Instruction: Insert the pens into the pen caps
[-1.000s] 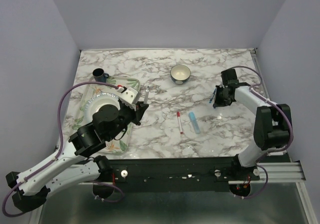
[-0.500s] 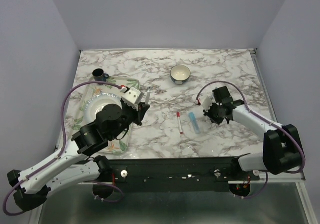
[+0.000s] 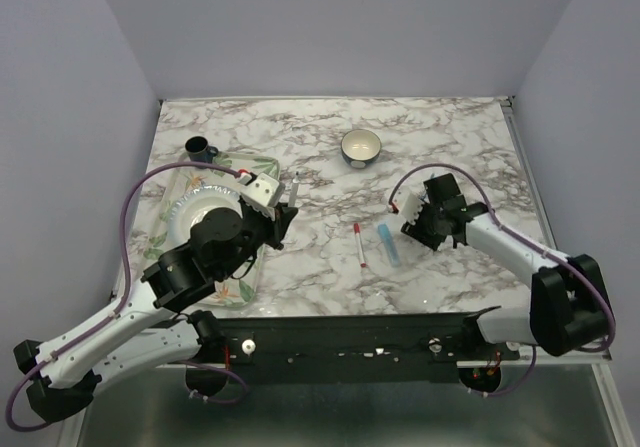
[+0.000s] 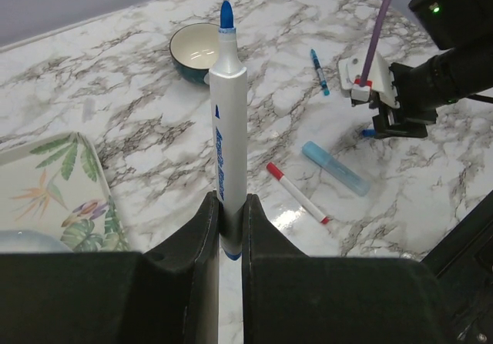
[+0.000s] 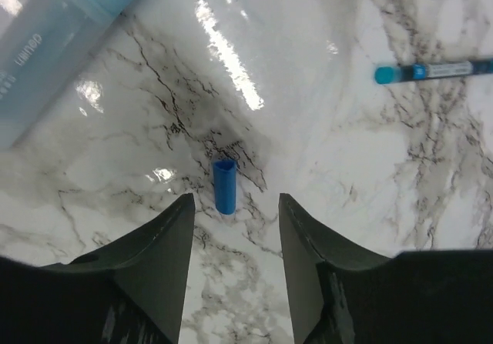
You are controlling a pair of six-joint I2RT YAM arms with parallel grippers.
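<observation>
- Gripping a white pen point(image 4: 228, 128) near its lower end, the left tool point(image 4: 231, 209) is closed on the barrel. The pen stands upright with its bare blue tip pointing up.
- From the top camera, this tool sits above the right edge of a leaf-patterned tray point(image 3: 247, 164) on the left of the marble table point(image 3: 330, 117).
- The right tool point(image 5: 235, 199) has its fingers spread apart and grips nothing.
- A small blue pen cap point(image 5: 224, 186) lies on the table in the gap between those fingers, touching neither one.
- A thick pale blue marker point(image 3: 388, 244) lies flat near the middle of the table, just left of the right tool.
- A slim white pen with red ends point(image 3: 359, 244) lies just beside the marker on its left. The two are roughly parallel and do not touch.
- A thin dark blue pen point(image 4: 316, 71) lies on the table beyond the right tool, apart from the other pens.
- A bowl point(image 3: 361, 147) stands toward the far side of the table, and a dark mug point(image 3: 199, 150) stands at the tray's far left corner.
</observation>
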